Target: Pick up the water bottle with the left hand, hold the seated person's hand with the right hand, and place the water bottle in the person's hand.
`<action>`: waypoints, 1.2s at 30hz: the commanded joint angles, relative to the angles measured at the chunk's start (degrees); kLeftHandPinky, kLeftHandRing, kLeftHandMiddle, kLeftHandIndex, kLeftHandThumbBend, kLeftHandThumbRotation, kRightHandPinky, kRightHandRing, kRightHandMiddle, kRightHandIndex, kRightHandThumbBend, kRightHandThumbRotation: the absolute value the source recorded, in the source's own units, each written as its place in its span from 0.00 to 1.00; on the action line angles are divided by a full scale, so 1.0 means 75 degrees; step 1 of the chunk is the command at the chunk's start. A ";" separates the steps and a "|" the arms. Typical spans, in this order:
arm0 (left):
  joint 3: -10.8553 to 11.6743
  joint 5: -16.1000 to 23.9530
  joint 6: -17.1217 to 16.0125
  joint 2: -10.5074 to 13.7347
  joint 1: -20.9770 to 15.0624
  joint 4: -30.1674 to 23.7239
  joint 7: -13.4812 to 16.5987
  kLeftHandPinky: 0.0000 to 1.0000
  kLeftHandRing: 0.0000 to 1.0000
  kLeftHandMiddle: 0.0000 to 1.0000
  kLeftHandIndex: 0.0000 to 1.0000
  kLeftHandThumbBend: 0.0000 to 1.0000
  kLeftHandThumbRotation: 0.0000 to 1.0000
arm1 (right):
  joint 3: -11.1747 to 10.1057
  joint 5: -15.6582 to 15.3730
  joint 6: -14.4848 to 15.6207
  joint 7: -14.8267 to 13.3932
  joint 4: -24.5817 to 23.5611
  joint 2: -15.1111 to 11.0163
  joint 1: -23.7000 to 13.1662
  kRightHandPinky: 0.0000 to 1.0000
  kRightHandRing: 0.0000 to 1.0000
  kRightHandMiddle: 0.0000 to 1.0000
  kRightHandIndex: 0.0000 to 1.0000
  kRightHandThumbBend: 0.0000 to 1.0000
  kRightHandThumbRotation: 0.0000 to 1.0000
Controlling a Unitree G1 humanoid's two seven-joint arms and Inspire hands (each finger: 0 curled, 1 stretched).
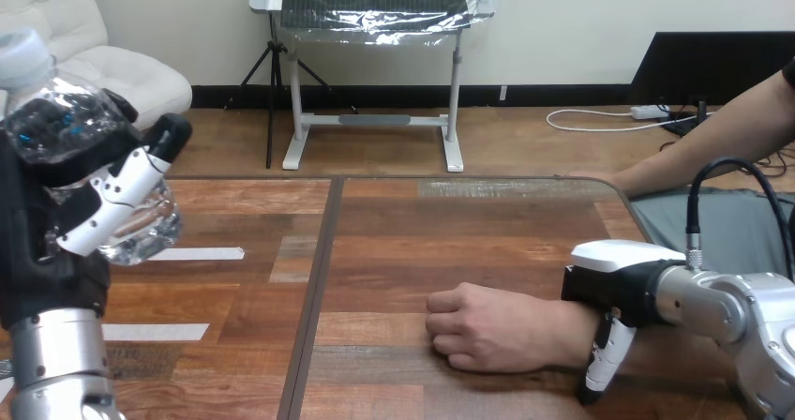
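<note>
Wooden desk [422, 232], bottle [58, 120] is held up off it, gripped by the curled left hand [112, 200]; person's wrist [565, 331] is clasped by the right hand [619, 279].

At far left, raised above the counter [422, 242]: water bottle [66, 125], tilted with cap end up and leftward, wrapped by the fingers [122, 195] of the left hand [42, 242]. Below and right of it, flat on the counter: tape strips [197, 253]. Right of centre, toward the near edge: person's hand [487, 331], resting on the counter, reaching in from the right. Over its wrist: right hand [623, 284], fingers curled down the wrist's near side.
</note>
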 commanded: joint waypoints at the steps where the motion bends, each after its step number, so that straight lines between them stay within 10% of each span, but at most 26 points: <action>1: -0.0227 0.0115 -0.0389 -0.0015 -0.0335 0.0118 -0.0091 0.16 0.22 0.27 0.34 0.34 0.00 | -0.0204 0.0370 0.0055 0.0086 -0.0013 -0.0062 0.0186 0.13 0.19 0.25 0.27 0.79 0.03; 36: -0.1339 0.0486 -0.0813 -0.0458 -0.0648 0.1228 -0.0420 0.21 0.26 0.31 0.37 0.54 0.00 | -0.0576 0.0945 0.0149 0.0251 -0.0262 -0.0161 -0.0540 0.22 0.29 0.37 0.37 0.77 0.08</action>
